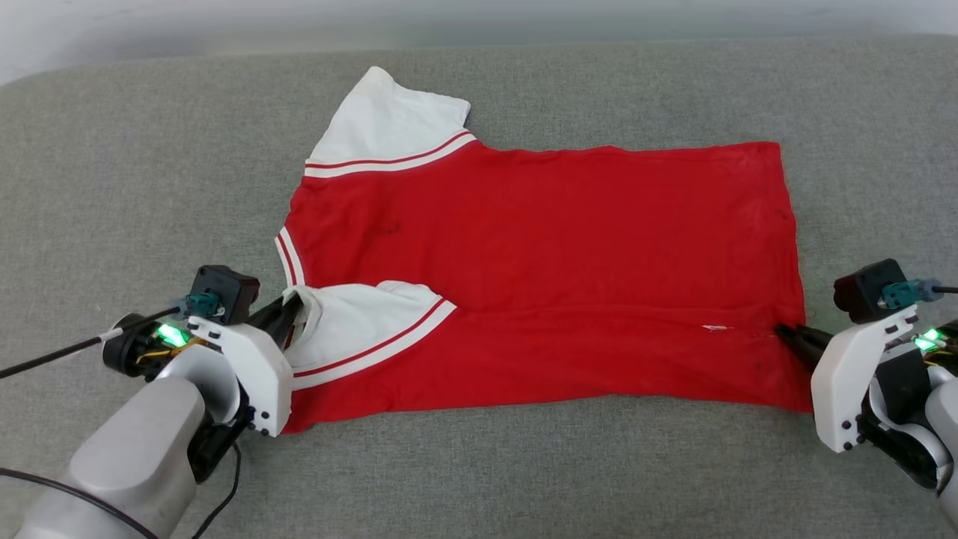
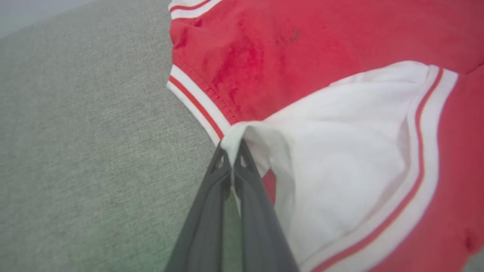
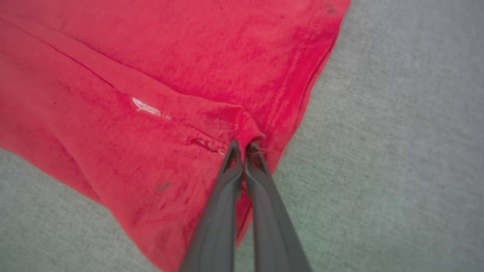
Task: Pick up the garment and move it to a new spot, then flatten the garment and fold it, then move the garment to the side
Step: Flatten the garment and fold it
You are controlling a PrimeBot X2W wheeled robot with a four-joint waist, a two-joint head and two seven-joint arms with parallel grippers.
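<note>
Item: the garment [image 1: 539, 262], a red shirt with white sleeves, which we find lying spread on the grey cloth surface [image 1: 150, 150], collar end to the left, hem to the right. Condition: moved and flattened, in our judgement, since the body lies smooth and square. Folding: we judge it begun, not finished. The near long edge is turned over onto the body, a crease runs left to right, and the near sleeve [image 1: 359, 322] lies on the red, while the far sleeve [image 1: 389, 120] is spread out flat. Remaining, as we read it: the far side, any crosswise fold, and the move to the side. Left gripper [image 1: 288, 318]: closed on the white edge of the near sleeve, beside the striped collar trim [image 1: 288, 254]. Right gripper [image 1: 793, 337]: closed on a red pucker of the folded layer at the hem. Views compared: the head view gives us the whole outline and both arms at opposite ends. The left wrist view adds white cloth bunched between the dark fingers [image 2: 211, 211] and the stitching of the trim. The right wrist view adds the raised ridge of the crease, a small white mark [image 3: 145, 107] beside it, and the hem edge over the grey.
</note>
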